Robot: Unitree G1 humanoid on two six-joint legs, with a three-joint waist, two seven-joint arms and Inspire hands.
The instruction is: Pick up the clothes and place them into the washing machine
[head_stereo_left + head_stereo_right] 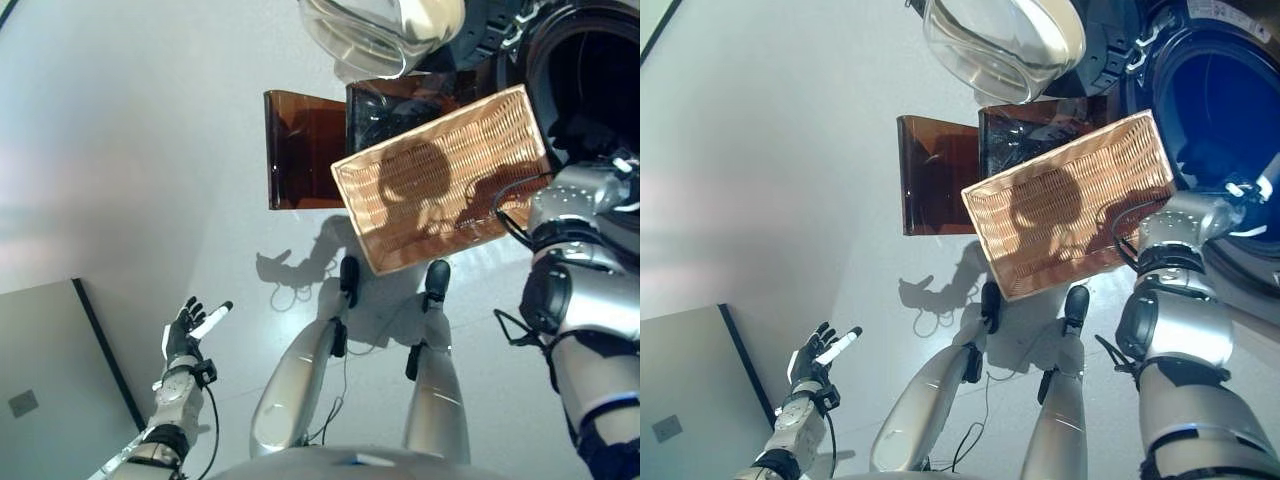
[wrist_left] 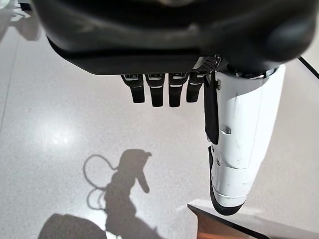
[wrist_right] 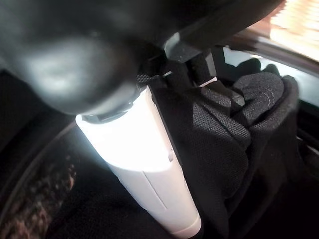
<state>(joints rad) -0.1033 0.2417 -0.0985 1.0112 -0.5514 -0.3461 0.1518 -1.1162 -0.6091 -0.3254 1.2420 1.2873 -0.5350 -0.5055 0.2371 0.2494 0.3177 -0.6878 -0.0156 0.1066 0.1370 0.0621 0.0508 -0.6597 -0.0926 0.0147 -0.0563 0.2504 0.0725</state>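
My right arm reaches into the open drum of the washing machine [image 1: 1225, 95] at the upper right. In the right wrist view my right hand [image 3: 142, 167] is inside the drum. A dark knitted garment [image 3: 234, 124] is bunched between its curled fingers [image 3: 202, 67] and the white-covered thumb. The wicker basket [image 1: 440, 180] on the floor in front of the machine holds nothing. My left hand [image 1: 188, 332] hangs low at the left over bare floor, fingers straight and empty.
The machine's round glass door [image 1: 365, 30] stands swung open above the basket. Two brown translucent bins [image 1: 300, 150] stand behind the basket. A grey panel [image 1: 50, 380] with a dark edge lies at the lower left.
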